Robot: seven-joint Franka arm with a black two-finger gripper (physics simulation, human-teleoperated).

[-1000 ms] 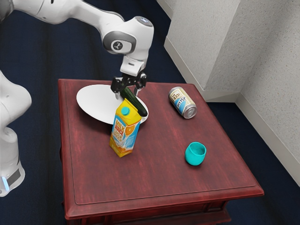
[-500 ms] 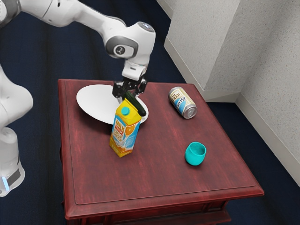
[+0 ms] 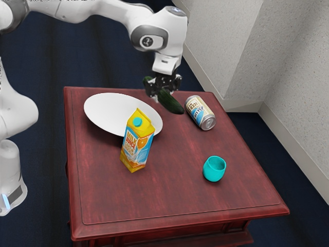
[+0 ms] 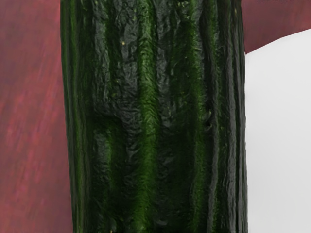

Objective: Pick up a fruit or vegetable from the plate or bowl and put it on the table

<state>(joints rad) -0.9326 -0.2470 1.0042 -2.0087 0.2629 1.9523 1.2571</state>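
My gripper point(image 3: 160, 94) is shut on a dark green cucumber point(image 3: 170, 102), whose one end slants down toward the silver can. Both are raised above the table point(image 3: 175, 170), off the white plate point(image 3: 113, 110) and past its edge on the exterior view's right. In the wrist view the cucumber point(image 4: 150, 116) is large and close, with part of the plate point(image 4: 279, 131) on one side of it and the red table point(image 4: 29, 126) on the other.
A yellow and blue juice carton point(image 3: 136, 144) stands beside the plate. The silver can point(image 3: 200, 112) lies on its side near the cucumber's lower end. A turquoise cup point(image 3: 214, 169) stands toward the table's near edge.
My gripper has risen and moved toward the exterior view's right, carrying the cucumber from over the plate and behind the carton to beside the can. The plate, carton, can and cup have stayed put.
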